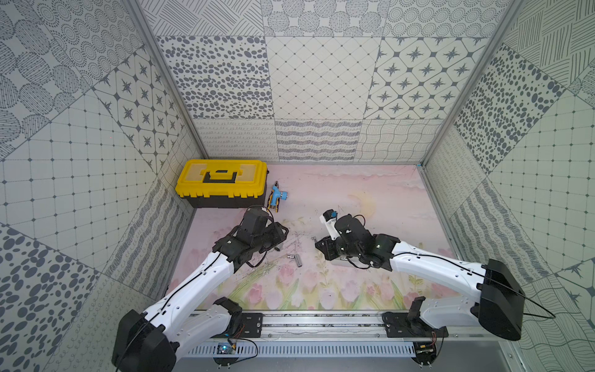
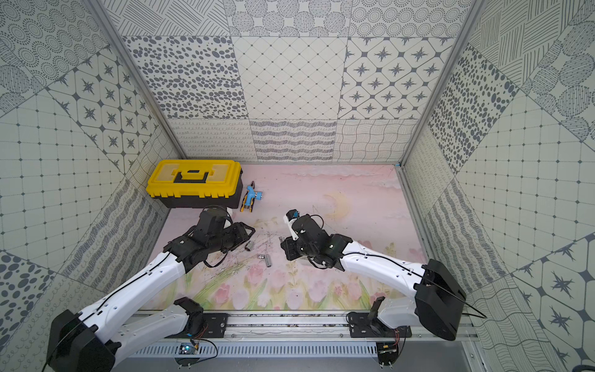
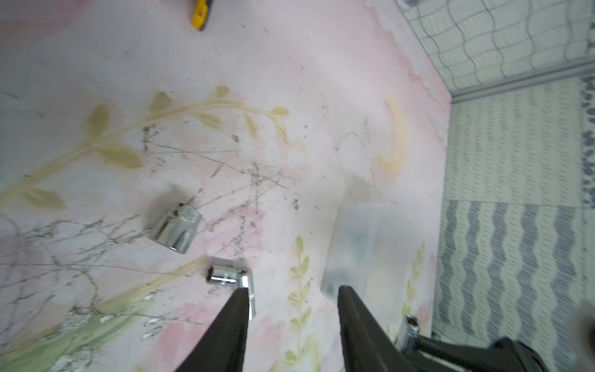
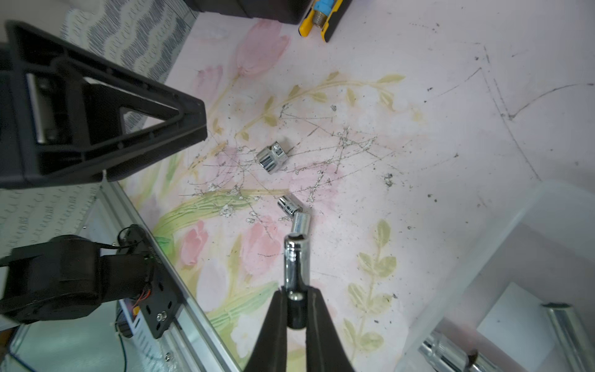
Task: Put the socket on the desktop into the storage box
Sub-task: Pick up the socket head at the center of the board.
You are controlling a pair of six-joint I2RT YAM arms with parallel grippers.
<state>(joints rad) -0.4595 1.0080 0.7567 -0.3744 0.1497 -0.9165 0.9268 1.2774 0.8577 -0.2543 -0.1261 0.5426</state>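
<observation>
Right gripper [image 4: 297,291], lower middle of frame, clamped on one long socket [image 4: 296,257]. Left gripper [image 3: 293,290] jaws apart, empty. Loose on desk [image 4: 434,145], frame centre, three more: one stubby socket [image 4: 272,157], two slim sockets [image 4: 287,205] (touching, V-shaped). Storage box [image 4: 502,232], lower right: at least two boxed sockets [image 4: 450,354], one white label [image 4: 512,315], no legible writing.

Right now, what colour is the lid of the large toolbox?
The lid is bright yellow, with a black handle. It shows best in both top views.
</observation>
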